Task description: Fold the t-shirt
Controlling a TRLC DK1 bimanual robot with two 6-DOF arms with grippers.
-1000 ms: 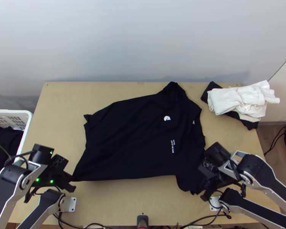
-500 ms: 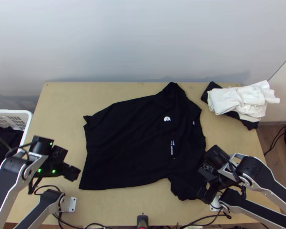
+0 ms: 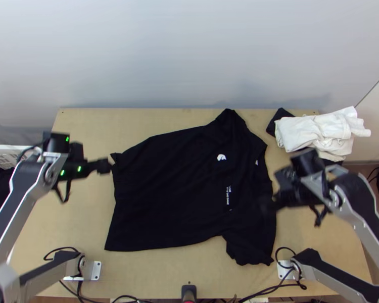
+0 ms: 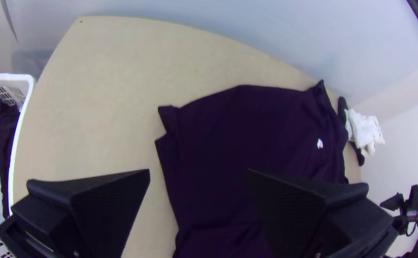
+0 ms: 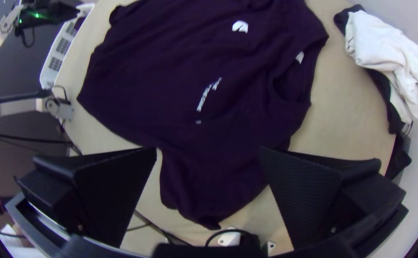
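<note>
The table (image 3: 88, 123) is open far left, between wall (image 3: 189, 60) and left claw (image 3: 104, 165).

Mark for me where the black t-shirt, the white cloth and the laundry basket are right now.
Black t-shirt (image 3: 169, 187): top view, middle of its body.
White cloth (image 5: 385, 48): right wrist view, upper part of the bunched pile.
Laundry basket (image 4: 23, 109): left wrist view, side rim nearest the table.

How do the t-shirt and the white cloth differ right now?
The t-shirt is black with small white prints, while the white cloth is pale all over. The t-shirt lies mostly spread across the middle of the table, its edges uneven; the white cloth is bunched in a small heap by the far right corner. The t-shirt lies on the table, the white cloth on top of a dark cloth. Both are wrinkled.
</note>
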